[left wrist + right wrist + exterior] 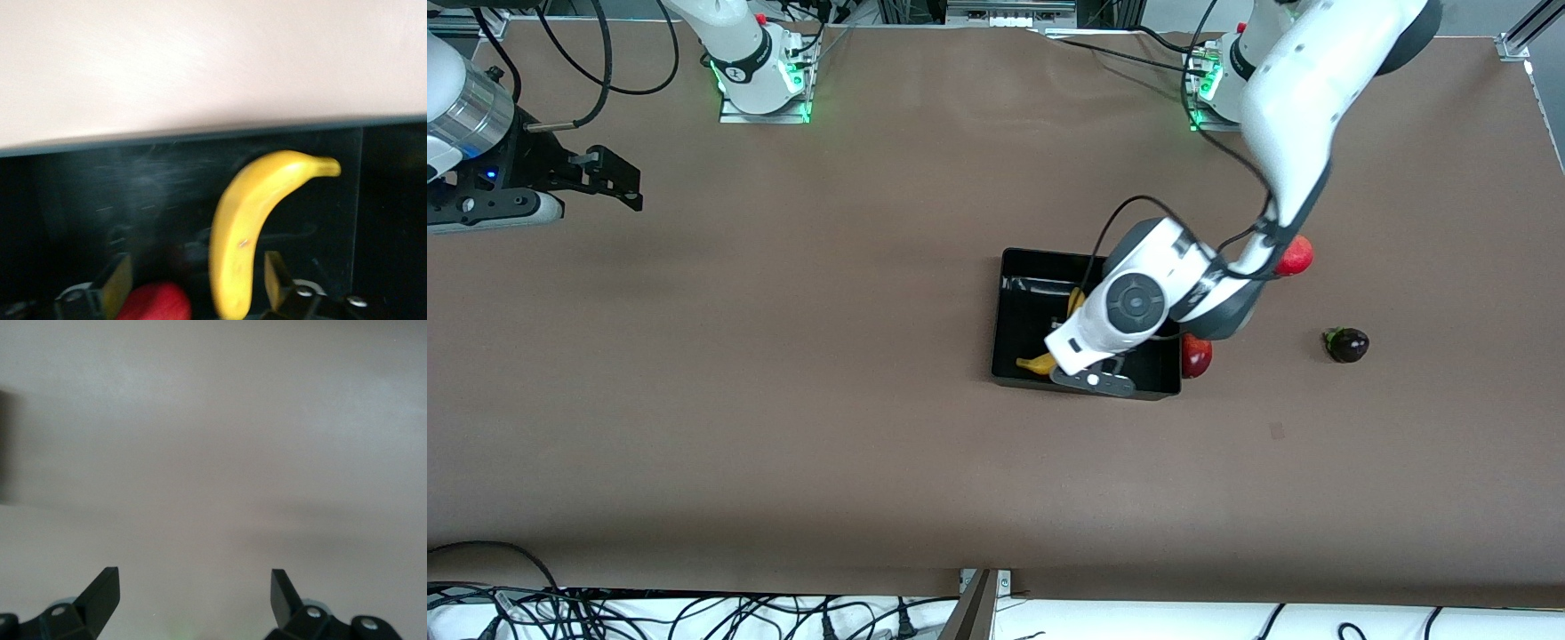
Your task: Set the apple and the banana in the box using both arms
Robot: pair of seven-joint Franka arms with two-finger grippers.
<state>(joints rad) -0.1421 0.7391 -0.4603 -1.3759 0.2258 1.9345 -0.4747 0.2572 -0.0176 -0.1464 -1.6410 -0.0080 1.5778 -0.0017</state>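
Note:
The black box (1024, 320) stands mid-table. The yellow banana (1039, 363) lies in it, partly under my left arm. My left gripper (197, 270) is above the box (133, 200) and is open. In the left wrist view the banana (247, 227) and a red round fruit (155, 303), seemingly the apple, lie between the fingers (117, 287). The apple is hidden by the arm in the front view. My right gripper (627, 178) is open and empty (193, 587), waiting over bare table at the right arm's end.
A dark red round fruit (1197, 356) lies against the box's outer wall toward the left arm's end. A red-orange fruit (1298, 256) shows past the left forearm. A dark purple fruit (1347, 345) lies farther toward that end.

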